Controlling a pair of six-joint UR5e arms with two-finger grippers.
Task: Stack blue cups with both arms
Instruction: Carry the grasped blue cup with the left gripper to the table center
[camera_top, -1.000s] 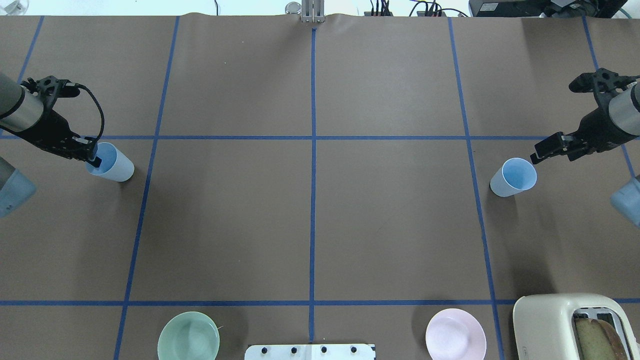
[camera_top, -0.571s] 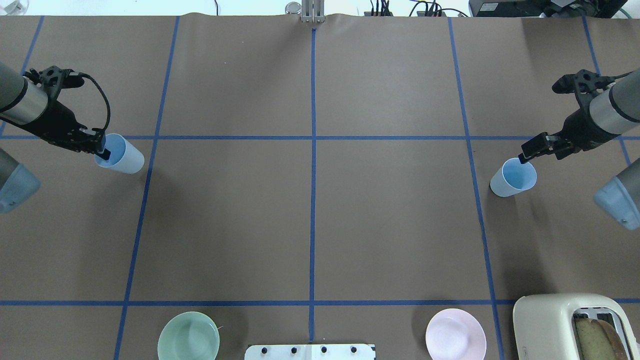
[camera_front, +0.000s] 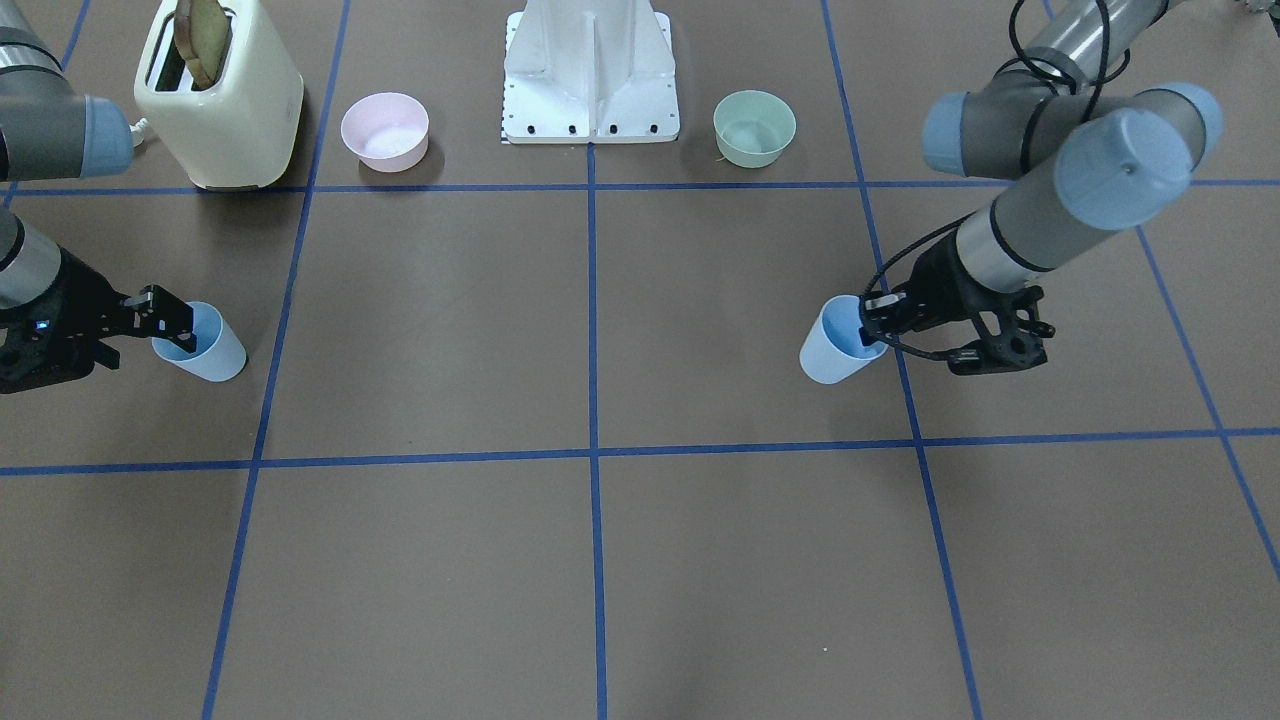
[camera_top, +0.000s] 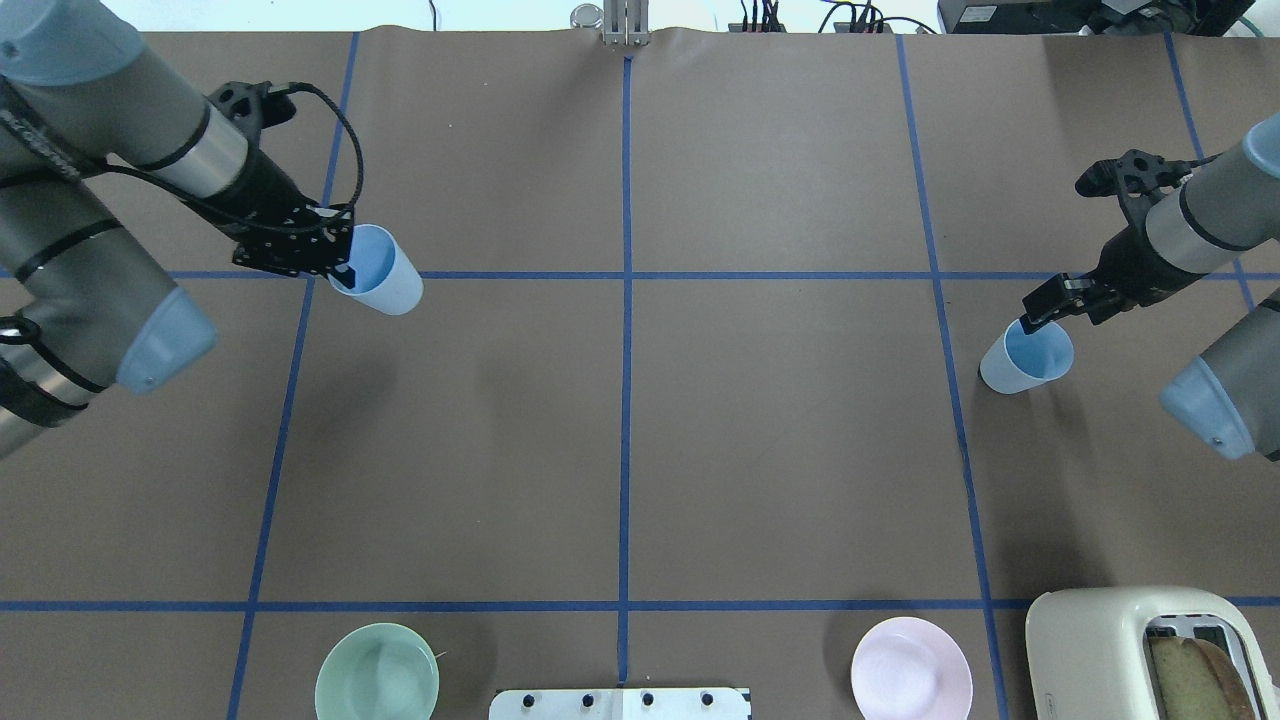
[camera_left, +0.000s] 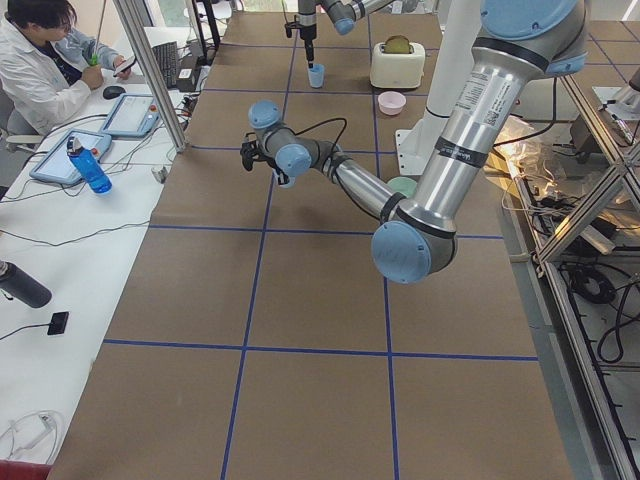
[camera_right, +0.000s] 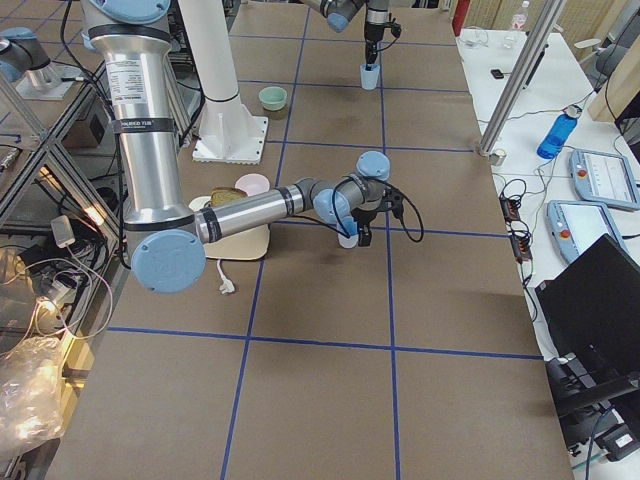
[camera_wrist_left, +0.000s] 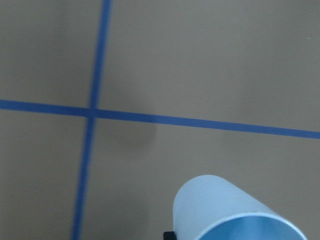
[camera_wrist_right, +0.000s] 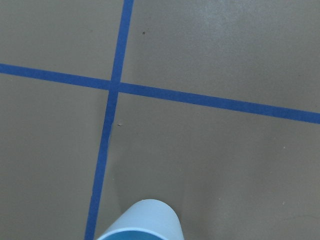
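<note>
- Front view: we saw left gripper (camera_front: 872, 319) pinching left cup (camera_front: 828, 356) by the rim. Right gripper (camera_front: 174, 324) sat at the rim of right cup (camera_front: 215, 356), still open.
- Overhead: left cup hung off the table (camera_top: 640, 450), right cup stood on it, well apart.
- Wrist views: cups looked light, thin, slick. We'd take the rim, gently.

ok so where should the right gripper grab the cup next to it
Pinch the cup by its rim wall, from above on the side nearest the right gripper, one finger inside and one outside. It stands upright with its mouth open, and its smooth tapered sides would probably slip in a grip around the body.
</note>
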